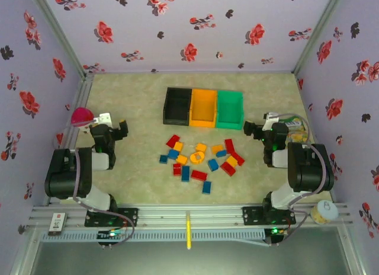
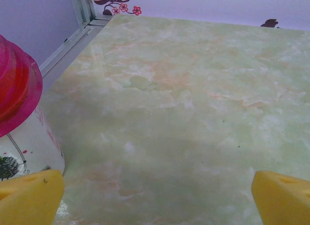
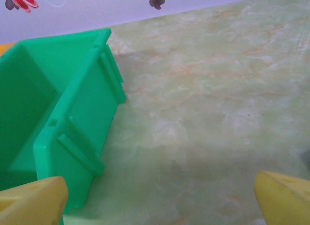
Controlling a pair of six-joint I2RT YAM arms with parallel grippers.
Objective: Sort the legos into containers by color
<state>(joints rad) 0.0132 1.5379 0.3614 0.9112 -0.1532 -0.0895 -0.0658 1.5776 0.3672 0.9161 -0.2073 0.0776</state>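
2 arms flank the legos [image 1: 198, 159] scattered between them, the left gripper [image 1: 120, 130] and right gripper [image 1: 253, 132] both spread wide, empty. The right gripper looks nearer, just beside the green container [image 1: 230, 109].

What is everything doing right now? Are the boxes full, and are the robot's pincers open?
black bin, looks empty
orange bin, empty
green bin, empty
legos, scattered loose, none in a bin yet
left pincer, open, holding nothing
right pincer, open, holding nothing
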